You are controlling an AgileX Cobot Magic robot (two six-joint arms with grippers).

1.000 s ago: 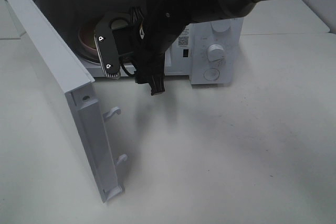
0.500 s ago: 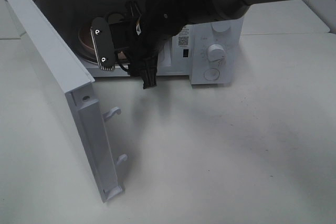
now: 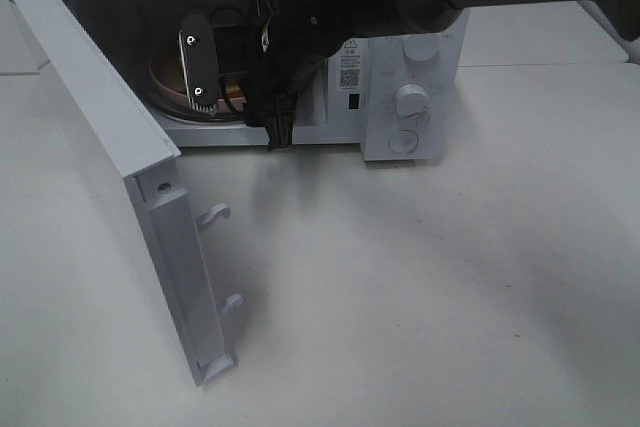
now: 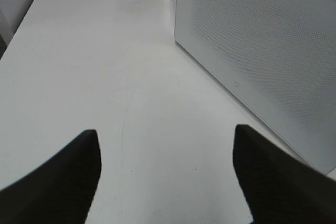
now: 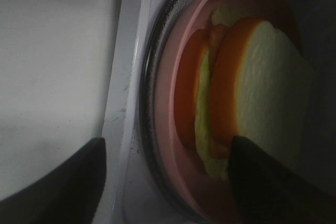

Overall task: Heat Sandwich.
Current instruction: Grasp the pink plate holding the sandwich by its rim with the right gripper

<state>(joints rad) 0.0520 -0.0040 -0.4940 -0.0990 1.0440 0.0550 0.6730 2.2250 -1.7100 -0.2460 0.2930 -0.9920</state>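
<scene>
The sandwich (image 5: 262, 87), white bread with orange and pale green filling, lies on a round pink plate (image 5: 178, 66) on the glass turntable (image 5: 148, 129) inside the white microwave (image 3: 410, 97). My right gripper (image 5: 167, 142) reaches into the oven mouth and stands open over the plate's front edge. One finger (image 5: 262, 182) overlaps the sandwich and the other hangs over the sill. In the high view my right gripper (image 3: 215, 77) covers most of the plate (image 3: 163, 77). My left gripper (image 4: 165, 129) is open over bare table beside the microwave's open door.
The microwave door (image 3: 110, 137) stands swung wide to the left, with its latch hooks (image 3: 215, 215) pointing out over the table (image 3: 420, 287). Knobs (image 3: 410, 102) sit on the control panel to the right of the cavity.
My right gripper has moved up and farther into the microwave mouth, over the plate. The plate, the door and the left gripper have stayed put.
</scene>
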